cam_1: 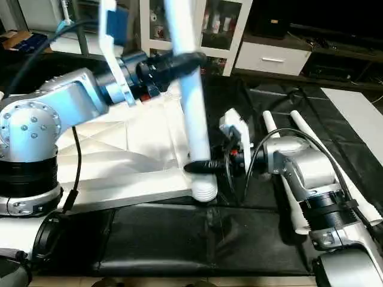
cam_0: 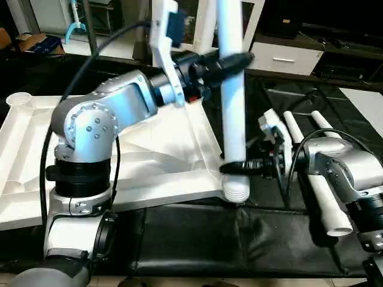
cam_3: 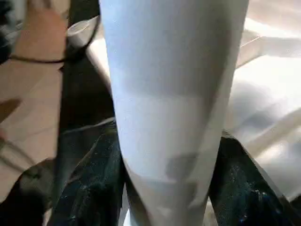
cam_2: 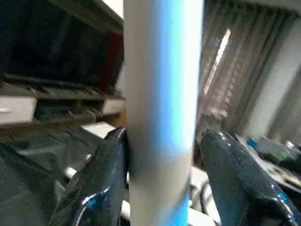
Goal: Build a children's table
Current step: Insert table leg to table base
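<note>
The right (cam_0: 234, 167) gripper clamps the upright leg (cam_0: 232, 107) over the top's (cam_0: 149, 161) corner socket (cam_0: 236, 190), apparently unseated; tilt risks cross-threading.

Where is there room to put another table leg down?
On the black mat in front of the tabletop, between the two arms. It is crowded at the near corner socket, where the right gripper holds the upright leg, and where spare legs lie.
</note>
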{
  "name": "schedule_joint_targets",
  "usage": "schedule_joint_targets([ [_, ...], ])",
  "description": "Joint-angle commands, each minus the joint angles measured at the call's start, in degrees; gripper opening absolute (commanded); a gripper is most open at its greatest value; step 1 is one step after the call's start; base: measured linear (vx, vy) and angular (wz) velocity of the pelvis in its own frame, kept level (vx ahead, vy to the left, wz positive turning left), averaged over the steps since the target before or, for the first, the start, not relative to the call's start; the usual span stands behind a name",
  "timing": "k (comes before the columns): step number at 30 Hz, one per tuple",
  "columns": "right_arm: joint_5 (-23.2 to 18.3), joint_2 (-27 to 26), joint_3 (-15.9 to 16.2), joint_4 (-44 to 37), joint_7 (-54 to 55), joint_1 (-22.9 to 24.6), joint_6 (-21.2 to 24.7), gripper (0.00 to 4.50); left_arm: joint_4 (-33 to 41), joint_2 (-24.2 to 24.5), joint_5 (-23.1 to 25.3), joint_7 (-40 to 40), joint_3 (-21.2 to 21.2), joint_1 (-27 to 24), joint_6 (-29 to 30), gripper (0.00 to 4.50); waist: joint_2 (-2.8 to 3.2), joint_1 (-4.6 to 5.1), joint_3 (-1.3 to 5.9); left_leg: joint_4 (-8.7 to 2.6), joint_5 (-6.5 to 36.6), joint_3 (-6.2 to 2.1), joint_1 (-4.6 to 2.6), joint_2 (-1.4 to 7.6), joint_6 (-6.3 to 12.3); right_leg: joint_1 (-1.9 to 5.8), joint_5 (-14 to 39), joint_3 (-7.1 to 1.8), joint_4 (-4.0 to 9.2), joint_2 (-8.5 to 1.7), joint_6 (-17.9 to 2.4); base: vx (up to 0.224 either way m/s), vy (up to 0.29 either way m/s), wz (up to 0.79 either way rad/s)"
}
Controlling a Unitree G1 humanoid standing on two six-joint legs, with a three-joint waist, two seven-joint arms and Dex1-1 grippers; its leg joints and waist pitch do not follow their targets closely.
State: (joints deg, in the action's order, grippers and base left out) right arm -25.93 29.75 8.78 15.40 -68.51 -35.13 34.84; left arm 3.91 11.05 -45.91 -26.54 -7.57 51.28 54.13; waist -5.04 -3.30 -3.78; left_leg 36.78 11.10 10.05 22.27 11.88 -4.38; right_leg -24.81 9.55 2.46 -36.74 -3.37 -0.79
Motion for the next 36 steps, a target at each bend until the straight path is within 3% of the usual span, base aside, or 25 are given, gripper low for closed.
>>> schedule_joint_targets([
  [1,1.32,-1.2,-5.8,4.0,8.0,-2.45,-2.97,1.92,-1.27,-0.07,1.12,1.0,-1.63,1.28,-2.4,2.93,0.16,0.19,4.54,-3.91,6.23,0.1,-0.77,0.8,0.04,3.51,13.03,-1.86,4.61,-3.24,-10.63,0.0,0.0,0.0],
  [2,1.07,-2.68,-8.46,6.19,12.79,-3.42,-3.78,1.91,-1.84,0.24,0.33,1.67,-3.11,1.11,-1.88,2.93,0.34,0.32,4.66,-3.89,6.46,0.12,-0.86,0.63,-0.94,3.64,13.28,-1.82,4.59,-3.04,-10.37,0.0,0.0,0.0],
  [4,0.83,-3.7,-10.34,7.53,16.04,-4.04,-4.17,1.89,-2.23,0.52,-0.43,2.31,-4.15,0.97,-1.19,2.93,0.43,0.33,4.62,-3.94,7.04,0.16,-0.98,0.55,-1.53,3.62,13.91,-1.83,4.57,-3.02,-10.1,0.0,0.0,0.0],
  [5,-1.47,-5.64,-14.73,7.2,21.21,-3.43,-3.51,1.89,-0.9,3.9,-1.14,-0.82,-4.02,-2.07,0.61,2.93,1.02,0.25,4.67,-3.92,6.94,0.11,-1.07,0.49,-1.78,3.63,13.44,-1.86,4.38,-3.0,-10.08,0.0,0.0,0.0],
  [7,-1.91,-5.98,-15.42,6.63,21.97,-2.99,-3.42,1.88,-0.29,5.06,-0.97,-2.19,-3.42,-3.11,0.99,2.93,0.87,0.46,4.7,-4.24,6.65,0.02,-0.92,0.55,-1.76,3.78,11.98,-1.77,4.14,-2.76,-9.81,0.0,0.0,0.0],
  [8,-1.58,-6.26,-15.38,4.64,22.64,-1.54,-3.73,1.88,1.59,9.7,4.02,-6.6,2.21,-6.34,-1.81,2.93,1.33,0.16,4.84,-4.33,5.52,-0.21,-1.2,0.85,-1.29,3.73,9.32,-1.7,3.95,-2.97,-10.16,0.0,0.0,0.0],
  [9,-0.6,-6.43,-14.93,3.18,23.36,-0.44,-4.62,1.88,2.88,13.36,8.4,-10.16,7.27,-9.08,-4.82,2.93,1.21,0.26,4.73,-4.54,5.11,-0.17,-0.98,0.89,-0.73,3.81,9.67,-1.7,4.16,-2.92,-9.64,0.0,0.0,0.0],
  [10,0.07,-6.55,-14.6,2.15,23.88,0.28,-5.21,1.88,3.76,15.77,11.29,-12.45,10.57,-10.91,-6.88,2.93,1.41,0.3,4.77,-4.53,5.12,-0.09,-1.29,1.0,-0.92,3.65,9.54,-1.79,3.89,-2.98,-9.28,0.0,0.0,0.0],
  [12,1.11,-7.77,-14.98,1.05,26.55,0.9,-7.1,1.88,4.99,19.09,16.93,-15.09,16.62,-15.15,-12.2,2.93,1.56,0.53,4.79,-4.52,4.54,0.16,-1.24,0.97,-1.2,3.66,8.46,-1.94,3.78,-2.95,-9.89,0.0,0.0,0.0],
  [14,1.76,-10.92,-16.95,1.64,31.76,0.18,-10.78,1.88,7.33,22.65,22.23,-19.83,23.75,-21.49,-19.39,2.93,1.71,0.71,4.62,-4.84,6.88,0.14,-1.31,1.13,-2.36,3.38,11.4,-1.98,4.01,-3.22,-9.74,0.0,0.0,0.0],
  [18,3.67,-12.8,-16.15,2.0,33.4,0.28,-14.61,1.88,7.15,25.07,27.05,-20.91,28.2,-23.95,-24.61,2.93,1.9,0.87,4.4,-5.0,9.67,0.2,-1.61,1.05,-3.52,3.12,12.4,-2.15,4.15,-2.99,-9.38,0.0,0.0,0.0],
  [19,4.46,-13.1,-15.12,1.9,32.89,0.7,-15.57,1.88,6.74,25.86,29.08,-21.44,29.79,-24.55,-27.16,2.93,1.37,1.07,4.31,-5.02,10.31,0.24,-1.43,0.98,-3.41,3.14,13.51,-2.16,4.38,-2.96,-8.92,0.0,0.0,0.0],
  [21,2.35,-13.08,-14.37,2.04,28.97,1.24,-13.03,1.88,6.62,26.38,29.76,-22.6,31.09,-25.75,-28.51,2.93,1.11,1.43,4.16,-5.06,12.09,0.12,-1.39,0.93,-3.69,3.17,17.55,-2.28,4.56,-3.01,-7.45,0.0,0.0,0.0],
  [24,-2.35,-12.92,-15.46,1.84,25.46,1.74,-7.69,1.88,7.19,25.81,27.82,-24.36,30.56,-27.08,-27.44,2.93,1.41,1.76,4.17,-5.14,12.16,-0.01,-1.28,1.01,-3.38,3.13,17.49,-2.34,4.51,-3.06,-7.64,0.0,0.0,0.0],
  [25,-3.39,-12.48,-15.41,2.14,23.56,2.25,-6.65,1.88,6.99,25.73,28.54,-24.21,31.03,-27.3,-27.86,2.93,0.69,1.98,4.25,-5.05,11.91,0.15,-1.23,0.97,-2.86,3.24,16.66,-2.34,4.6,-2.91,-8.01,0.0,0.0,0.0],
  [26,-3.59,-12.13,-15.13,2.79,21.84,2.76,-6.36,1.88,6.64,25.76,29.43,-24.69,31.65,-27.79,-28.68,2.93,1.03,1.78,4.15,-5.02,12.04,0.11,-1.26,0.98,-2.56,3.08,17.19,-2.38,4.64,-3.02,-8.15,0.0,0.0,0.0],
  [30,-2.21,-12.06,-14.29,4.69,21.71,3.41,-8.49,1.88,3.16,25.92,34.99,-24.33,34.81,-28.31,-33.47,2.93,0.8,1.88,4.14,-4.99,11.48,0.11,-1.13,0.96,-2.37,3.01,18.87,-2.34,4.8,-3.08,-7.45,0.0,0.0,0.0],
  [36,-0.38,-11.84,-12.83,1.84,21.35,4.39,-9.8,1.88,-0.89,25.05,38.16,-23.14,35.91,-27.43,-33.83,2.93,0.97,1.87,4.24,-4.97,11.26,0.05,-1.2,0.96,-2.69,2.93,18.96,-2.35,4.77,-3.11,-7.23,0.0,0.0,0.0],
])
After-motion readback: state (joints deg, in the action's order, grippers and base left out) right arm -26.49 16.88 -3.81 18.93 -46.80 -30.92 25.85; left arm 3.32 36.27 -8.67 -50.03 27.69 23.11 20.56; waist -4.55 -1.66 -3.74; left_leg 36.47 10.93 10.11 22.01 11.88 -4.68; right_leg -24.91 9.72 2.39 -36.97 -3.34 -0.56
